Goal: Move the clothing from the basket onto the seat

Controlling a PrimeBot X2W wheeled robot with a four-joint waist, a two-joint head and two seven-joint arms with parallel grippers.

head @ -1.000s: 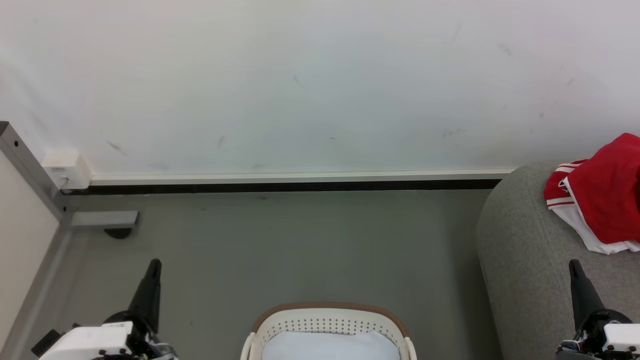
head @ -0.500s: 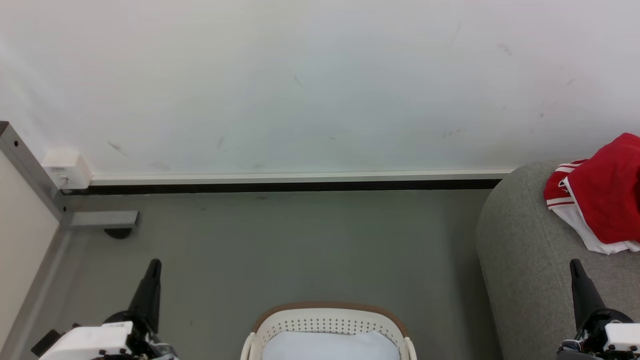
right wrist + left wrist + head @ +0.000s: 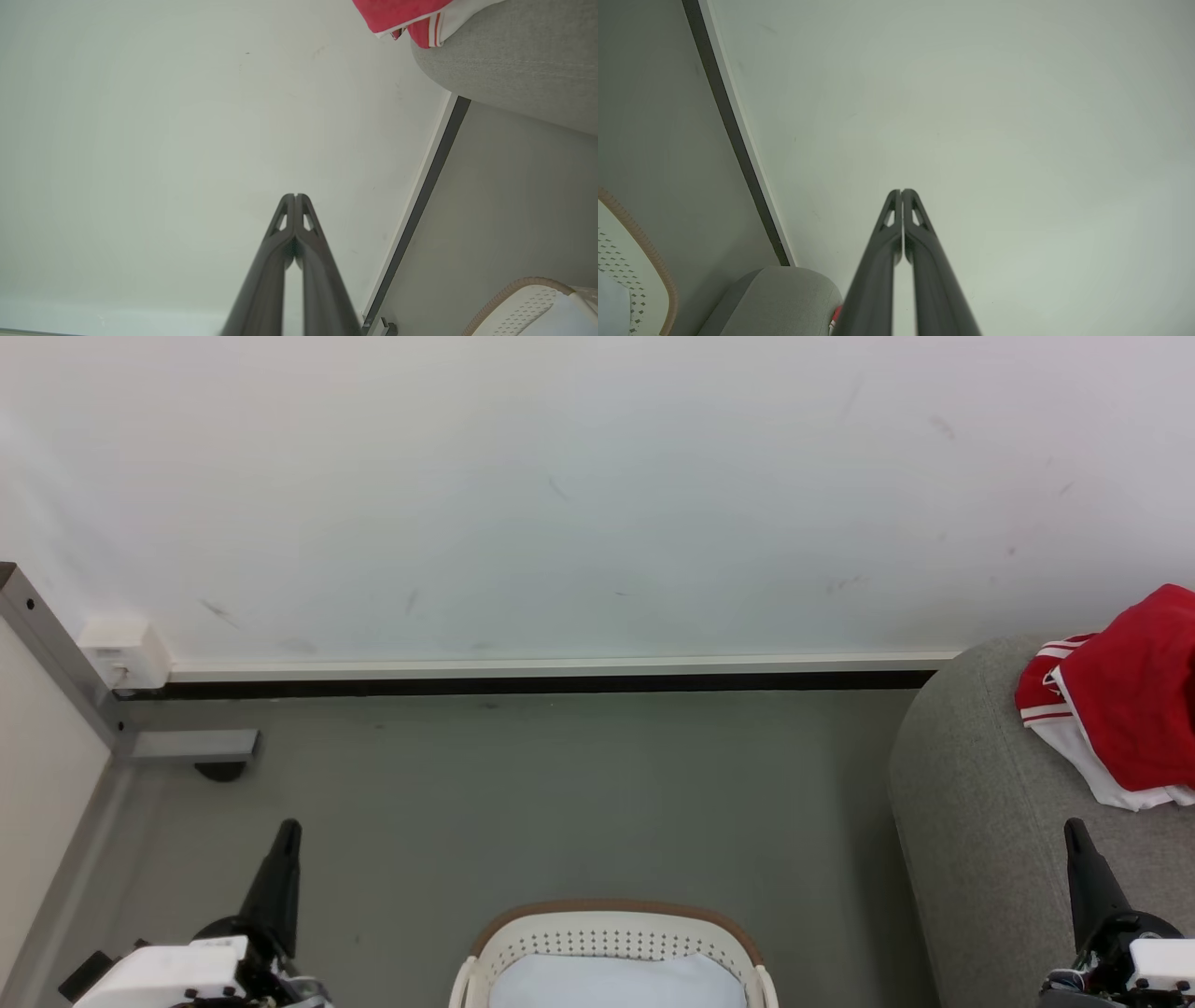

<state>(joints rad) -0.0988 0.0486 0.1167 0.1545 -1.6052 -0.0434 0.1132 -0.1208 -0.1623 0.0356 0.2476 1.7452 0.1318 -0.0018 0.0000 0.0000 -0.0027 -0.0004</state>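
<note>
The clothing (image 3: 1134,700) is glowing bright red with white panels and thin white stripes, just beyond the right pincer (image 3: 1074,831), itself showing near-black. The seat (image 3: 971,821) beneath both is reading light grey. Between that pincer and the equally dark left pincer (image 3: 289,831), the basket (image 3: 611,938) is showing white, speckled with small holes, brown banding its rim. The floor (image 3: 560,784) is looking dull grey, the wall (image 3: 560,476) off-white.

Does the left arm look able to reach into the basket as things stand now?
Probably yes: the left gripper, shut, stands left of the basket, nothing lies between them, and the basket's top is open.
</note>
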